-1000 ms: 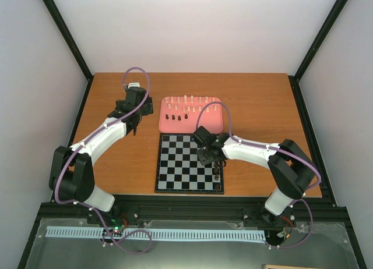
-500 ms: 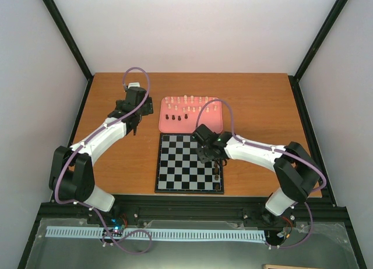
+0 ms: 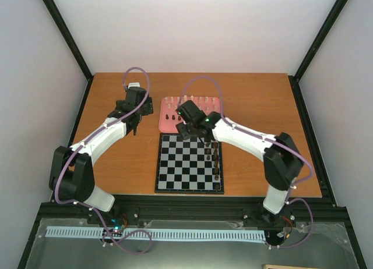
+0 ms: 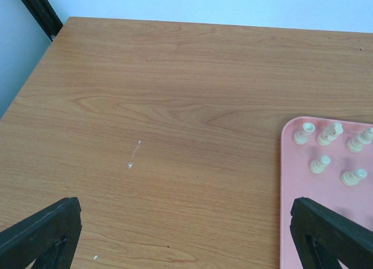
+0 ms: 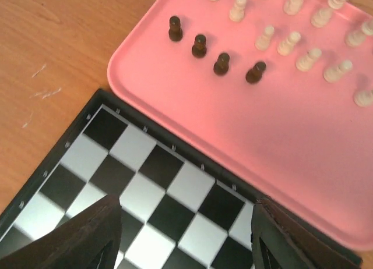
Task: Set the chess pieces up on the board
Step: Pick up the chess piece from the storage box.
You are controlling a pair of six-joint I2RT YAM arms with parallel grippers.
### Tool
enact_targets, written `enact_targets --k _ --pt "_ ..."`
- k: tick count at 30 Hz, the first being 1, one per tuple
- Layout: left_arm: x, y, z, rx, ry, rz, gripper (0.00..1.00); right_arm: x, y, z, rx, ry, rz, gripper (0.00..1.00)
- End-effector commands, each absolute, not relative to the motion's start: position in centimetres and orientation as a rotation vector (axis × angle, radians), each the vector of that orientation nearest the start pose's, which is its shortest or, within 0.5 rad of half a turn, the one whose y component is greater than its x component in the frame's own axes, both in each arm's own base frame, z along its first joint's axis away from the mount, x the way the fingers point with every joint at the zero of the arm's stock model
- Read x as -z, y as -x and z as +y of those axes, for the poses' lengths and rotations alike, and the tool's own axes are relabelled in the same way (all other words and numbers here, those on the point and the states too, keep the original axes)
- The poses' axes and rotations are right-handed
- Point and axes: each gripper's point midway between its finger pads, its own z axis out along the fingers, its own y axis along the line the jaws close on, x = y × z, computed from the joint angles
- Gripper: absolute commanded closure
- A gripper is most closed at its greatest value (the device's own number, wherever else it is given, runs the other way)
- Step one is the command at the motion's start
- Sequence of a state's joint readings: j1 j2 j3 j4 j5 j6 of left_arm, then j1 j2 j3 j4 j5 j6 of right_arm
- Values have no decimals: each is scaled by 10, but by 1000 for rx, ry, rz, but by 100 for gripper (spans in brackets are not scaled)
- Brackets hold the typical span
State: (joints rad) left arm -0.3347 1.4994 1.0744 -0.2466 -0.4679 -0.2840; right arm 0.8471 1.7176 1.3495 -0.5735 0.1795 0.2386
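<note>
The board [image 3: 180, 170], with black and pale checks, lies in front of the pink tray [image 3: 164, 124]. Several dark chess pieces [image 3: 217, 164] stand along its right column. My right gripper [image 3: 187, 128] hovers open over the board's far edge [image 5: 151, 181], beside the tray [image 5: 262, 123], with nothing between its fingers [image 5: 87, 234]. On the tray, a slanted row of dark pieces [image 5: 199, 45] stands in front of cream pieces [image 5: 288, 43]. My left gripper [image 3: 135, 127] hangs open and empty over bare wood, left of the tray [image 4: 326, 193] and its cream pieces [image 4: 319, 163].
The wooden table [image 3: 116, 164] extends left and right of the board. Black frame posts [image 3: 64, 33] and pale walls enclose the cell. The right arm's links [image 3: 245, 138] cross above the board's far right corner.
My right gripper has opened and swung from the board's right column up and left to the board's far edge by the tray. The left arm has not moved.
</note>
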Motion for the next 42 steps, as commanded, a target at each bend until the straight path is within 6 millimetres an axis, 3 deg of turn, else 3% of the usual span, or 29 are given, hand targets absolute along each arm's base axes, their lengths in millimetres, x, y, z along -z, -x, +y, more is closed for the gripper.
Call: enact_targets --k 1,6,12,17,27,42 --pt "-209 -432 -67 -148 203 2106 0 -132 -362 326 -166 698 2410 39" --pt "-209 -433 -67 -154 205 2105 0 -117 -414 319 -205 605 2442 43" --pt "-205 -436 -68 -161 200 2116 0 -89 -445 326 -263 618 2481 48" --pt "-203 -437 -67 -173 201 2119 0 -69 -455 335 -291 638 2500 50" --pt "-199 -440 -67 -182 200 2127 0 -50 -471 337 -303 616 2516 56" --pt "-196 -442 -67 -195 198 2133 0 -42 -485 330 -233 584 2529 67"
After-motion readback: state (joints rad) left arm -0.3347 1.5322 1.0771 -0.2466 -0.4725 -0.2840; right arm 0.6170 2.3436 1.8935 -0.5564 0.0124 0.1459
